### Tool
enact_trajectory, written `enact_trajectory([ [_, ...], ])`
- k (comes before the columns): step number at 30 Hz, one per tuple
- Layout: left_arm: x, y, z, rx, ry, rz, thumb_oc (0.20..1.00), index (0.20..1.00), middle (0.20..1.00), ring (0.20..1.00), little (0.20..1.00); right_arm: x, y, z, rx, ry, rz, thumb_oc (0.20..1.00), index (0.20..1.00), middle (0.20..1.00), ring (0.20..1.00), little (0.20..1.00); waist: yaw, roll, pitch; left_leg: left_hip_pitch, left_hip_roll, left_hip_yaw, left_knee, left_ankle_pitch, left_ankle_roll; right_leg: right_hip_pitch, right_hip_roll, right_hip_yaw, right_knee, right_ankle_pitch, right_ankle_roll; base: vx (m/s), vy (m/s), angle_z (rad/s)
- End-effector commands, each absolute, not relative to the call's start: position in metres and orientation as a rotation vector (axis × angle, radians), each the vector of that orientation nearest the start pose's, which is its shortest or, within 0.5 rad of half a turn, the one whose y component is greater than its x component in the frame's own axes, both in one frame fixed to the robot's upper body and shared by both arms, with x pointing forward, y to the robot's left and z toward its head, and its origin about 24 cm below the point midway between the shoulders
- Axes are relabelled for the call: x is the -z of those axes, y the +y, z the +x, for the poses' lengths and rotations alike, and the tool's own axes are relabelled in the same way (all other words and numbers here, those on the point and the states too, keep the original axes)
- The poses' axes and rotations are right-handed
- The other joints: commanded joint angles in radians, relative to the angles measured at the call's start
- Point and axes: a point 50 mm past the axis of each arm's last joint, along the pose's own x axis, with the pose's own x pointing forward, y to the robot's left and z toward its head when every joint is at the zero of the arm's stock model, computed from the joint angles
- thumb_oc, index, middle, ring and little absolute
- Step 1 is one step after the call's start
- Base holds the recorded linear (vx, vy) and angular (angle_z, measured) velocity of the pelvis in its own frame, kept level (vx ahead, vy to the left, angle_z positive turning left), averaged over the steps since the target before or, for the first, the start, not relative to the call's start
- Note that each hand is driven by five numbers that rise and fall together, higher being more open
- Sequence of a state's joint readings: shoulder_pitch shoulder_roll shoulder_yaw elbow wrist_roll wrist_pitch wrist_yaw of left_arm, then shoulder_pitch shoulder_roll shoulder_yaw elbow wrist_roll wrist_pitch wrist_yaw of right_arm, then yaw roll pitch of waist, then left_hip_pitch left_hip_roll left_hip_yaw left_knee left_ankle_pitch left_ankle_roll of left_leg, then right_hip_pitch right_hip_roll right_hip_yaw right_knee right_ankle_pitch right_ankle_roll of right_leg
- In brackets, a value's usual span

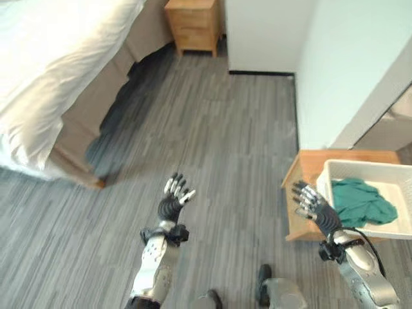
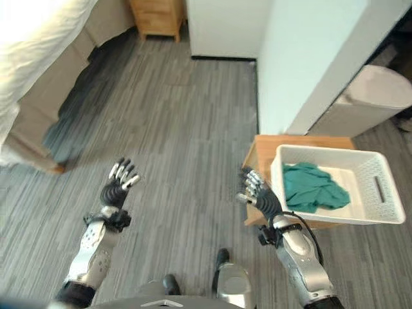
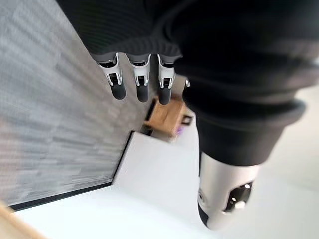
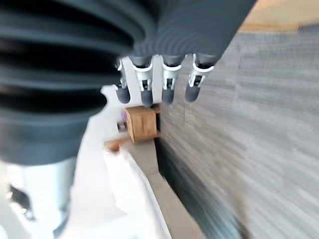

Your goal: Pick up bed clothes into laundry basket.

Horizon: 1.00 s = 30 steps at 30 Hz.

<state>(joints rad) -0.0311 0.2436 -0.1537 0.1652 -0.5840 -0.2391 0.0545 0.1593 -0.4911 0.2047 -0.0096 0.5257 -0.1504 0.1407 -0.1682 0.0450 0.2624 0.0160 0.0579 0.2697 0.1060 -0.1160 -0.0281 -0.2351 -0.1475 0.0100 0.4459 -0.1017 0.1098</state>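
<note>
Green garment (image 2: 313,187) lies inside the white laundry basket (image 2: 381,219) on a low wooden stand (image 2: 261,154).
Left hand (image 1: 174,197) hovers over grey floor and right hand (image 2: 257,191) over the stand's edge, fingers spread wide, holding nothing.

The floor (image 1: 219,148) is grey, made of many thin strips like wood planks. A big bed (image 1: 51,84) stands on one side, with a white cover on top and a tan skirt hanging down to the floor. It is dark under the bed's edge. In the far corner sits a small wooden nightstand (image 1: 193,24) with drawers. A white wall (image 1: 335,64) juts out into the room. Next to it is a low wooden table (image 2: 267,161). Bright light falls on the bed.
</note>
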Motion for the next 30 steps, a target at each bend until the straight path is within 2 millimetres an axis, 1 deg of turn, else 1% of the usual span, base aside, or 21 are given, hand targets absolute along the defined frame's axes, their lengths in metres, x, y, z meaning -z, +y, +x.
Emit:
enact_trajectory([
  [1, -0.04, 0.192, 0.25, -0.023, -0.112, -0.271, 1.0, 1.0, 1.0, 1.0, 1.0, -0.042, -0.185, 0.221, -0.308, -0.024, 0.096, 1.0, 1.0, 1.0, 1.0, 1.0, -0.019, -0.027, -0.044, -0.044, 0.006, -0.09, 0.005, 0.022, -0.005, 0.067, 0.066, 0.124, -0.1, 0.005, 0.022, 0.0, -0.119, 0.8],
  [2, -0.039, 0.193, 0.247, -0.013, -0.105, -0.266, 1.0, 1.0, 1.0, 1.0, 1.0, -0.042, -0.184, 0.221, -0.32, -0.018, 0.087, 1.0, 1.0, 1.0, 1.0, 1.0, 0.0, -0.025, -0.05, -0.038, 0.008, -0.15, -0.013, 0.033, -0.012, 0.106, 0.025, 0.173, -0.142, 0.014, 0.018, 0.01, -0.139, 0.67],
  [3, -0.037, 0.194, 0.245, -0.013, -0.097, -0.264, 1.0, 1.0, 1.0, 1.0, 1.0, -0.04, -0.185, 0.221, -0.314, -0.01, 0.083, 1.0, 1.0, 1.0, 1.0, 1.0, 0.002, -0.03, -0.056, -0.03, 0.008, -0.17, -0.024, 0.037, -0.011, 0.135, 0.018, 0.172, -0.169, 0.016, 0.019, 0.0, -0.181, 0.66],
  [4, -0.036, 0.195, 0.244, -0.015, -0.09, -0.26, 1.0, 1.0, 1.0, 1.0, 1.0, -0.04, -0.186, 0.221, -0.306, -0.011, 0.08, 1.0, 1.0, 1.0, 1.0, 1.0, 0.008, -0.039, -0.07, -0.026, 0.003, -0.192, -0.037, 0.047, -0.013, 0.184, 0.032, 0.198, -0.219, -0.003, 0.02, -0.01, -0.115, 1.06],
  [7, -0.036, 0.205, 0.24, -0.067, -0.096, -0.255, 1.0, 1.0, 1.0, 1.0, 1.0, -0.04, -0.184, 0.225, -0.305, -0.02, 0.073, 1.0, 1.0, 1.0, 1.0, 1.0, 0.065, -0.059, -0.094, -0.043, 0.016, -0.223, -0.06, 0.095, -0.036, 0.23, 0.021, 0.145, -0.319, -0.014, 0.013, -0.14, -0.222, 0.99],
  [8, -0.035, 0.212, 0.236, -0.089, -0.092, -0.243, 1.0, 1.0, 1.0, 1.0, 1.0, -0.044, -0.183, 0.227, -0.324, -0.035, 0.053, 1.0, 1.0, 1.0, 1.0, 1.0, 0.094, -0.066, -0.088, -0.074, 0.042, -0.256, -0.085, 0.159, -0.066, 0.252, 0.051, 0.133, -0.371, -0.014, -0.004, -0.22, -0.285, 0.2],
  [9, -0.035, 0.212, 0.235, -0.09, -0.092, -0.243, 1.0, 1.0, 1.0, 1.0, 1.0, -0.044, -0.183, 0.227, -0.324, -0.035, 0.053, 1.0, 1.0, 1.0, 1.0, 1.0, 0.091, -0.065, -0.089, -0.073, 0.043, -0.259, -0.088, 0.161, -0.067, 0.254, 0.051, 0.13, -0.374, -0.013, -0.005, -0.31, -0.366, 0.6],
  [10, -0.031, 0.214, 0.228, -0.079, -0.074, -0.227, 1.0, 1.0, 1.0, 1.0, 1.0, -0.044, -0.188, 0.225, -0.327, -0.031, 0.044, 1.0, 1.0, 1.0, 1.0, 1.0, 0.108, -0.074, -0.082, -0.109, 0.052, -0.301, -0.103, 0.205, -0.083, 0.27, 0.068, 0.109, -0.404, -0.012, -0.017, -0.14, -0.167, 0.67],
  [12, -0.03, 0.214, 0.226, -0.074, -0.068, -0.226, 1.0, 1.0, 1.0, 1.0, 1.0, -0.043, -0.19, 0.224, -0.325, -0.024, 0.035, 1.0, 1.0, 1.0, 1.0, 1.0, 0.11, -0.079, -0.073, -0.131, 0.056, -0.314, -0.096, 0.22, -0.092, 0.273, 0.074, 0.092, -0.411, -0.011, -0.022, -0.2, -0.174, 0.79],
  [13, -0.029, 0.214, 0.226, -0.07, -0.061, -0.221, 1.0, 1.0, 1.0, 1.0, 1.0, -0.043, -0.193, 0.225, -0.317, -0.021, 0.021, 1.0, 1.0, 1.0, 1.0, 1.0, 0.108, -0.086, -0.059, -0.168, 0.051, -0.306, -0.059, 0.214, -0.086, 0.269, 0.071, 0.072, -0.408, -0.003, -0.028, -0.3, -0.155, 0.8],
  [14, -0.029, 0.214, 0.227, -0.073, -0.063, -0.222, 1.0, 1.0, 1.0, 1.0, 1.0, -0.044, -0.195, 0.226, -0.307, -0.024, 0.014, 1.0, 1.0, 1.0, 1.0, 1.0, 0.1, -0.094, -0.047, -0.184, 0.057, -0.25, 0.009, 0.186, -0.072, 0.259, 0.065, 0.053, -0.404, 0.008, -0.031, -0.31, -0.116, 0.83],
  [16, -0.025, 0.212, 0.226, -0.053, -0.043, -0.23, 1.0, 1.0, 1.0, 1.0, 1.0, -0.043, -0.201, 0.226, -0.285, -0.013, 0.003, 1.0, 1.0, 1.0, 1.0, 1.0, 0.073, -0.111, -0.048, -0.145, 0.09, -0.096, 0.164, 0.104, -0.052, 0.242, 0.051, 0.005, -0.415, 0.036, -0.042, -0.26, -0.103, 0.8],
  [17, -0.024, 0.21, 0.226, -0.027, -0.032, -0.237, 1.0, 1.0, 1.0, 1.0, 1.0, -0.041, -0.203, 0.224, -0.276, -0.002, 0.01, 1.0, 1.0, 1.0, 1.0, 1.0, 0.066, -0.108, -0.056, -0.123, 0.09, -0.066, 0.196, 0.072, -0.049, 0.239, 0.051, -0.015, -0.423, 0.04, -0.046, -0.17, -0.059, 0.9],
  [18, -0.024, 0.208, 0.226, -0.01, -0.026, -0.234, 1.0, 1.0, 1.0, 1.0, 1.0, -0.039, -0.205, 0.222, -0.265, 0.009, 0.017, 1.0, 1.0, 1.0, 1.0, 1.0, 0.059, -0.104, -0.066, -0.106, 0.086, -0.051, 0.184, 0.056, -0.049, 0.235, 0.049, -0.028, -0.421, 0.038, -0.044, -0.1, 0.046, 0.84],
  [19, -0.024, 0.204, 0.228, 0.017, -0.02, -0.229, 1.0, 1.0, 1.0, 1.0, 1.0, -0.036, -0.206, 0.218, -0.246, 0.015, 0.039, 1.0, 1.0, 1.0, 1.0, 1.0, 0.038, -0.091, -0.082, -0.074, 0.087, -0.005, 0.125, 0.049, -0.052, 0.234, 0.05, -0.053, -0.427, 0.041, -0.036, -0.01, 0.101, 0.62],
  [20, -0.021, 0.203, 0.226, 0.021, -0.009, -0.231, 1.0, 1.0, 1.0, 1.0, 1.0, -0.033, -0.207, 0.215, -0.239, 0.025, 0.046, 1.0, 1.0, 1.0, 1.0, 1.0, 0.025, -0.075, -0.092, -0.034, 0.078, 0.014, 0.058, 0.033, -0.051, 0.242, 0.055, -0.065, -0.428, 0.038, -0.027, 0.03, 0.15, 0.67],
  [22, -0.02, 0.2, 0.227, 0.034, -0.004, -0.227, 1.0, 1.0, 1.0, 1.0, 1.0, -0.031, -0.207, 0.213, -0.234, 0.031, 0.048, 1.0, 1.0, 1.0, 1.0, 1.0, 0.018, -0.065, -0.107, -0.019, 0.067, 0.013, 0.005, 0.047, -0.049, 0.236, 0.056, -0.07, -0.431, 0.041, -0.02, 0.02, 0.1, 0.75],
  [23, -0.023, 0.198, 0.229, 0.045, -0.013, -0.224, 1.0, 1.0, 1.0, 1.0, 1.0, -0.03, -0.206, 0.213, -0.235, 0.034, 0.041, 1.0, 1.0, 1.0, 1.0, 1.0, 0.016, -0.058, -0.11, -0.007, 0.062, 0.003, -0.025, 0.045, -0.046, 0.236, 0.052, -0.074, -0.424, 0.044, -0.016, -0.03, 0.145, 0.41],
  [24, -0.029, 0.194, 0.233, 0.072, -0.034, -0.218, 1.0, 1.0, 1.0, 1.0, 1.0, -0.03, -0.204, 0.213, -0.236, 0.027, 0.046, 1.0, 1.0, 1.0, 1.0, 1.0, 0.009, -0.051, -0.121, 0.008, 0.052, 0.003, -0.081, 0.061, -0.043, 0.219, 0.042, -0.081, -0.424, 0.059, -0.004, -0.03, 0.182, 0.17],
  [27, -0.031, 0.193, 0.233, 0.084, -0.045, -0.216, 1.0, 1.0, 1.0, 1.0, 1.0, -0.028, -0.197, 0.213, -0.266, 0.035, 0.054, 1.0, 1.0, 1.0, 1.0, 1.0, 0.015, -0.054, -0.123, 0.026, 0.04, 0.015, -0.099, 0.064, -0.034, 0.215, 0.025, -0.074, -0.421, 0.069, 0.009, 0.0, 0.133, 0.05],
  [30, -0.027, 0.192, 0.23, 0.08, -0.022, -0.208, 1.0, 1.0, 1.0, 1.0, 1.0, -0.024, -0.184, 0.213, -0.32, 0.057, 0.077, 1.0, 1.0, 1.0, 1.0, 1.0, 0.029, -0.063, -0.122, 0.044, 0.025, 0.02, -0.114, 0.061, -0.023, 0.216, 0.005, -0.062, -0.424, 0.088, 0.021, 0.01, 0.113, -0.11],
])
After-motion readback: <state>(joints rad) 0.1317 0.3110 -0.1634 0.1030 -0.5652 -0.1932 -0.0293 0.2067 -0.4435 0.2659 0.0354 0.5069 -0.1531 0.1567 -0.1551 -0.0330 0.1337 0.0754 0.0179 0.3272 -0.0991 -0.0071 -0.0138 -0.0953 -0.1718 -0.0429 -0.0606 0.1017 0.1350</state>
